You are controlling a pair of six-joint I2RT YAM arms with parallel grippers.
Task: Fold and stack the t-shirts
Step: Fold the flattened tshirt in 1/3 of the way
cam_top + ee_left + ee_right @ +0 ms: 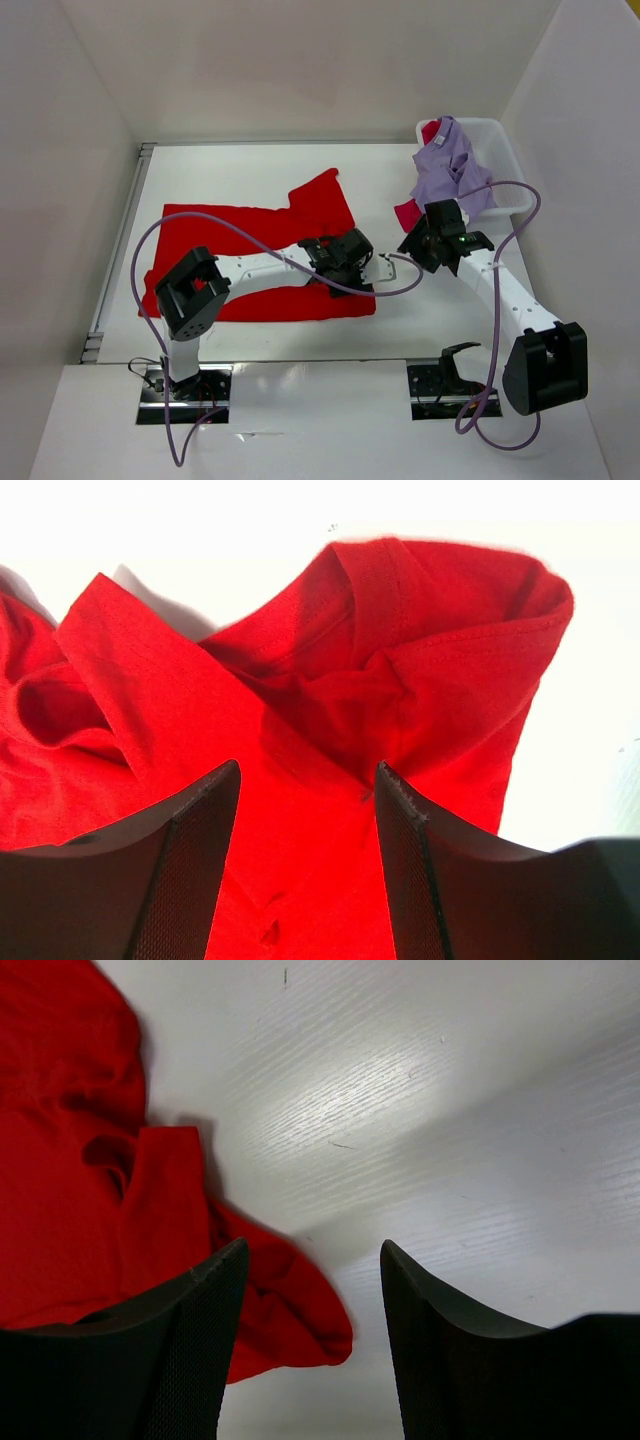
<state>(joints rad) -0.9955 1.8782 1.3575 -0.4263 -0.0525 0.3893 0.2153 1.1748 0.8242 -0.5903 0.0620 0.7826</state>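
**Observer A:** Location of the bright red t-shirt [200,235]?

**Observer B:** It is spread flat on the table [250,170], from the centre out toward 9 o'clock. One sleeve [322,198] points toward 12 o'clock. The left arm reaches across the shirt toward 3 o'clock.

**Observer A:** Condition of the left gripper [308,770]?

**Observer B:** Jaws parted to a medium gap. The wrist view shows rumpled red cloth filling that gap, with a folded hem standing up just beyond the fingertips. I cannot tell whether the pads touch the cloth.

**Observer A:** And the right gripper [314,1245]?

**Observer B:** Jaws parted to about the same width, with nothing between them but some red cloth and bare table. A rounded edge of red cloth lies beside its left finger. Which of the two red shirts that edge belongs to, I cannot tell. From above, the two grippers sit near each other, just right of the table's centre.

**Observer A:** The remaining garments?

**Observer B:** Both are at about 2 o'clock, at the white bin [505,160]. The lavender t-shirt [450,170] is draped over the bin's near-left wall and hangs down toward the table. The crimson t-shirt [407,213] shows below and left of the lavender one — a second patch of it shows inside the bin at the far-left corner.
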